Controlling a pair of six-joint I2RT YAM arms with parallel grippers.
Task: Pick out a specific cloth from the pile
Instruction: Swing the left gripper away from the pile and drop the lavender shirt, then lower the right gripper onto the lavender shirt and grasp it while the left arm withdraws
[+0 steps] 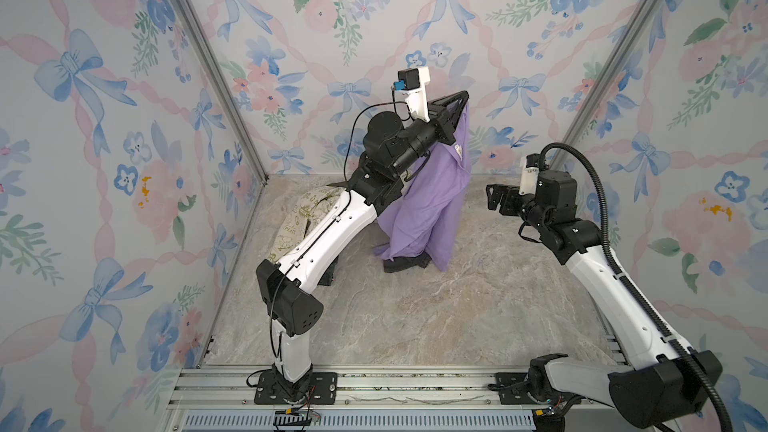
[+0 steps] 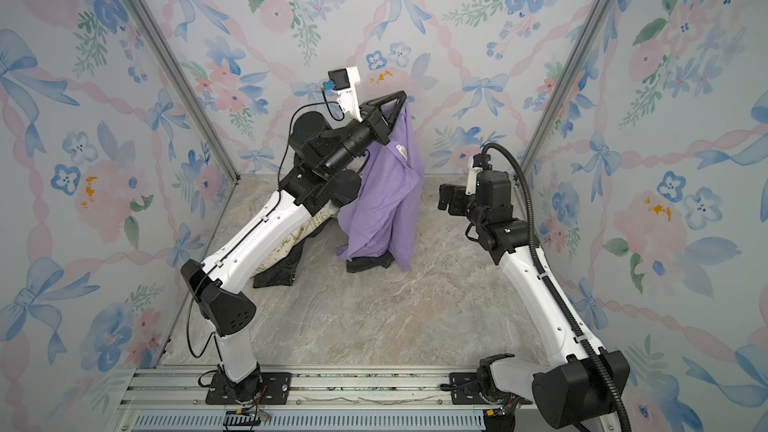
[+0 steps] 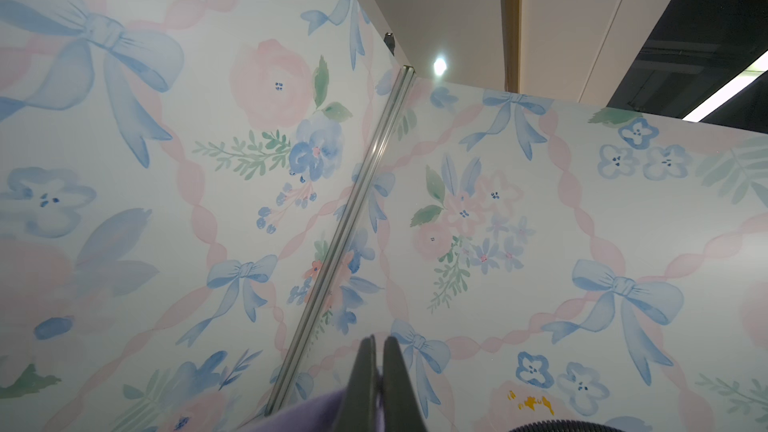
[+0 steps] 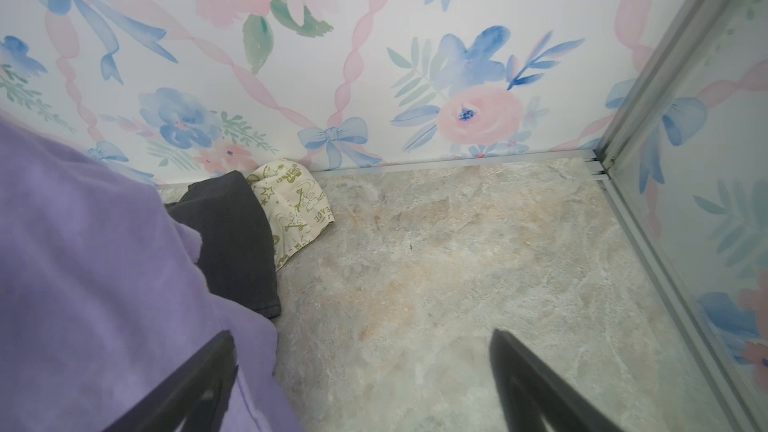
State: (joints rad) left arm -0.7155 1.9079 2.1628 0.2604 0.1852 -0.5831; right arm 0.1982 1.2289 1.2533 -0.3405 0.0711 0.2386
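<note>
The marbled worktop (image 1: 457, 305) fills the lower middle of both top views. The purple shirt (image 1: 428, 209) hangs at centre frame, its lower end draped onto the grey garment (image 1: 405, 264). The cream printed cloth (image 1: 307, 218) lies left of centre, partly under the left arm. The left gripper (image 1: 464, 98) — clenched on the shirt's top edge — is raised above centre. The right gripper (image 1: 492, 199), jaws spread wide, sits just right of the shirt.

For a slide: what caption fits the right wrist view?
Open right gripper beside the purple shirt; grey garment and cream printed cloth behind.
</note>
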